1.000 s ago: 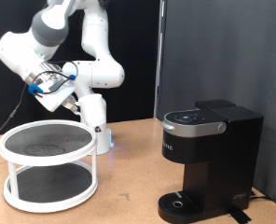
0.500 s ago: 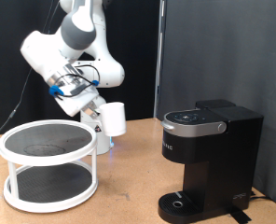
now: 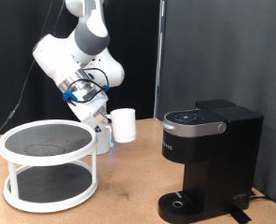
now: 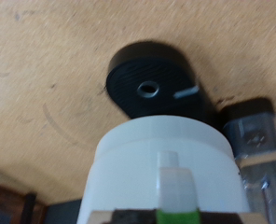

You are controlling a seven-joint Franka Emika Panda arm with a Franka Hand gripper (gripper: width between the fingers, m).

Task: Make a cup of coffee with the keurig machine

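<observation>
My gripper (image 3: 106, 119) is shut on the white cup (image 3: 123, 125) and holds it in the air, upright, above the table. It hangs between the round rack and the black keurig machine (image 3: 209, 149), to the exterior view's left of the machine. The machine's lid is down and its round drip tray base (image 3: 180, 203) is bare. In the wrist view the cup (image 4: 161, 159) fills the foreground between my fingers. The machine's black round part (image 4: 155, 86) lies beyond it.
A white two-tier round rack (image 3: 47, 164) with dark mesh shelves stands at the exterior view's left on the wooden table (image 3: 129, 201). A grey panel hangs behind the machine. The arm's base stands behind the rack.
The arm has swung towards the exterior view's right with the cup. The cup, already in view a second ago, now shows closer to the machine.
</observation>
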